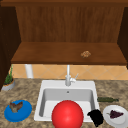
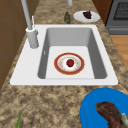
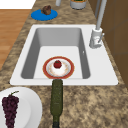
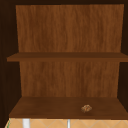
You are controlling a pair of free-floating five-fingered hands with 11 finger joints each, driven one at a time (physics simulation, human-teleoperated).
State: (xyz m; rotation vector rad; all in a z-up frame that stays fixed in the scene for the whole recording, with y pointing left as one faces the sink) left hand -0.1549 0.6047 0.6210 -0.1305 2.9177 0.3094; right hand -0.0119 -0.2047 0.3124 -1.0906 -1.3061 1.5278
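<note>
My right hand (image 1: pixel 96 117) hovers at the front right corner of the white sink (image 1: pixel 41 100), beside a white plate (image 1: pixel 110 121) holding dark grapes (image 1: pixel 116 114). A big red ball (image 1: pixel 67 115) sits just left of the hand and hides the sink's front middle. In the basin lies a red-rimmed plate (image 2: pixel 69 72) (image 3: pixel 47 71) with a small red fruit (image 2: pixel 70 62) (image 3: pixel 57 64) on it.
A blue plate (image 1: pixel 23 113) (image 2: pixel 92 107) with brown meat (image 1: pixel 15 106) lies left of the sink. A dark green bottle (image 1: pixel 107 99) (image 3: pixel 57 97) lies to its right. The faucet (image 1: pixel 68 77) stands behind the basin. A brown lump (image 1: pixel 85 54) (image 4: pixel 86 108) rests on the cabinet shelf (image 4: pixel 50 110). A potted plant (image 1: pixel 8 81) stands far left.
</note>
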